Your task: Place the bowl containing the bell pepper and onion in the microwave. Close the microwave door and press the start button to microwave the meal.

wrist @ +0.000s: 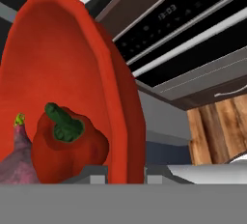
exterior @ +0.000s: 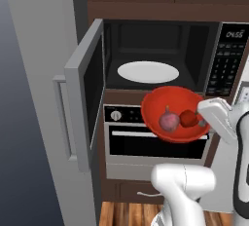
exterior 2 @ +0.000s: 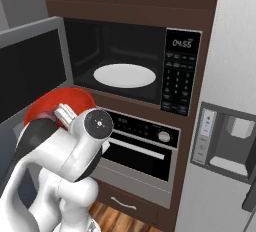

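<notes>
The bowl (exterior: pixel 175 114), carried in front of the open microwave (exterior: pixel 160 54).
From the left, the onion (exterior: pixel 169 121) and bell pepper (exterior: pixel 188 118) sit inside it, below the white turntable plate (exterior: pixel 148 71); from the right the arm hides most of it. In the hand view, the gripper (wrist: pixel 126 172) is clamped on the bowl's rim, jaws narrowly apart.

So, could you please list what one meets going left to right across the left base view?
Microwave door → onion → bell pepper, both in the bowl → button panel.
</notes>
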{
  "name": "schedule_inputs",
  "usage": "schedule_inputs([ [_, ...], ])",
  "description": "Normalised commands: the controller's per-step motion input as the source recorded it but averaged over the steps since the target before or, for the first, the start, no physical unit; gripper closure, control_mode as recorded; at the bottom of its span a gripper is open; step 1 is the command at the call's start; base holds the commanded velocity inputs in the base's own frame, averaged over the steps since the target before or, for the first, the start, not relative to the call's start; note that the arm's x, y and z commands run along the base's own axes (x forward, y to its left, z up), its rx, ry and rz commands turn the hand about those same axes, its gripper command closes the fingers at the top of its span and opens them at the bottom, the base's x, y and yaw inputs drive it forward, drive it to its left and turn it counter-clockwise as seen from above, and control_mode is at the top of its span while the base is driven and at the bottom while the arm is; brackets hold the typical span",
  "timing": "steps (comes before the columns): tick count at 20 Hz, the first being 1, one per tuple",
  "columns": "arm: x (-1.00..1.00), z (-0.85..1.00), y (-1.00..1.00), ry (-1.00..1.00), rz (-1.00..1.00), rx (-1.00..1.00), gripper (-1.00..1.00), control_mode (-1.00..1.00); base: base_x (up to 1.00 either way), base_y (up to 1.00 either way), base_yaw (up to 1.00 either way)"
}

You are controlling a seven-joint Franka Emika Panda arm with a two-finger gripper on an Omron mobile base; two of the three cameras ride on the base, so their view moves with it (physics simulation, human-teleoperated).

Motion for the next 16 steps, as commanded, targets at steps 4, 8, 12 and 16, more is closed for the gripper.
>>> schedule_inputs([
  [4, 0.23, 0.61, 0.19, -0.01, -0.36, 0.0, 1.0, -1.0, 0.0, 0.0, 0.0],
  [8, 0.29, 0.44, 0.01, 0.12, -0.33, 0.0, 1.0, -1.0, 0.0, 0.0, 0.0],
  [12, 0.44, 0.12, -0.02, 0.12, -0.15, 0.02, 1.0, -1.0, 0.0, 0.0, 0.0],
  [16, 0.42, 0.17, -0.18, 0.0, -0.08, 0.09, 1.0, -1.0, 0.0, 0.0, 0.0],
])
